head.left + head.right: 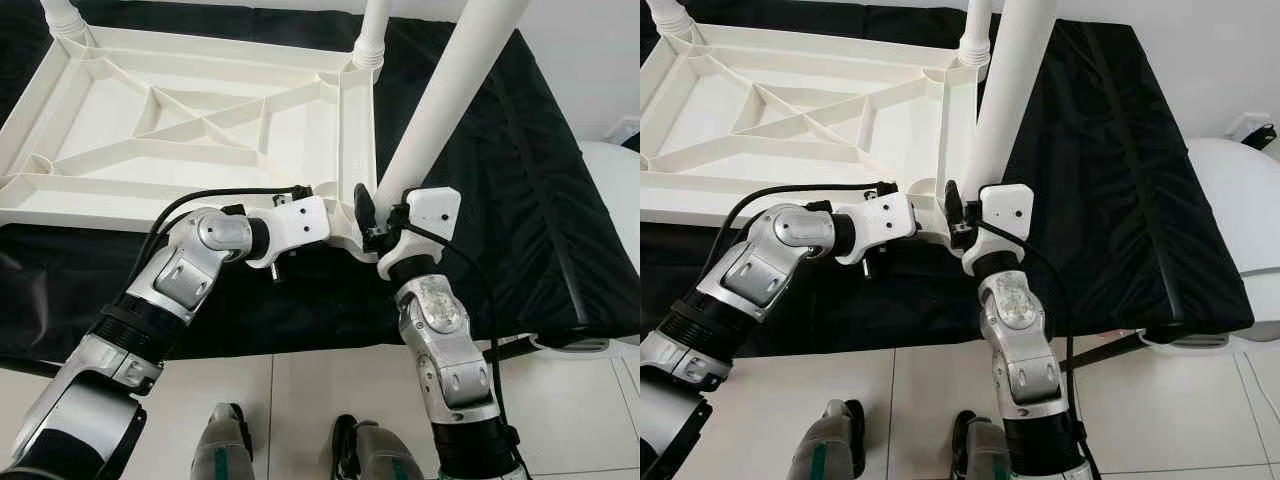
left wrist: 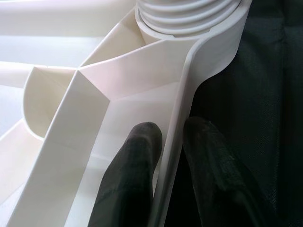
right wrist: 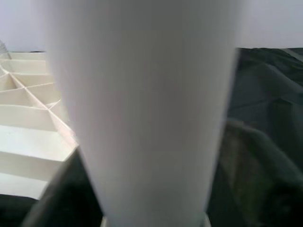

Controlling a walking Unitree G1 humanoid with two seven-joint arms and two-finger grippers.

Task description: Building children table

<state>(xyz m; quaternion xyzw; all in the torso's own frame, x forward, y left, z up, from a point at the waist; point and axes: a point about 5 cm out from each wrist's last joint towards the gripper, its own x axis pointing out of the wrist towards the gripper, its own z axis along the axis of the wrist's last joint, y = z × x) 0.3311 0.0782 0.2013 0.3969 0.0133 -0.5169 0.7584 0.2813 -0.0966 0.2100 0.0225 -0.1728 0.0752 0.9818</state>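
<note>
With the upturned tabletop (image 1: 190, 130) on the black bed (image 1: 520, 200), its rim is pinched by the left hand (image 2: 165, 156) while a leg (image 1: 440, 110), gripped by the right hand (image 1: 385, 215), is seemingly being screwed into the near-right corner socket; further turning is needed.

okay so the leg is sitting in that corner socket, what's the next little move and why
Probably have the right tool twist the white leg further into the corner socket. Threads still show above the socket's rim, so the leg seems not fully seated. The left tool pinches the tabletop's rim, bracing it against the turn.
</note>
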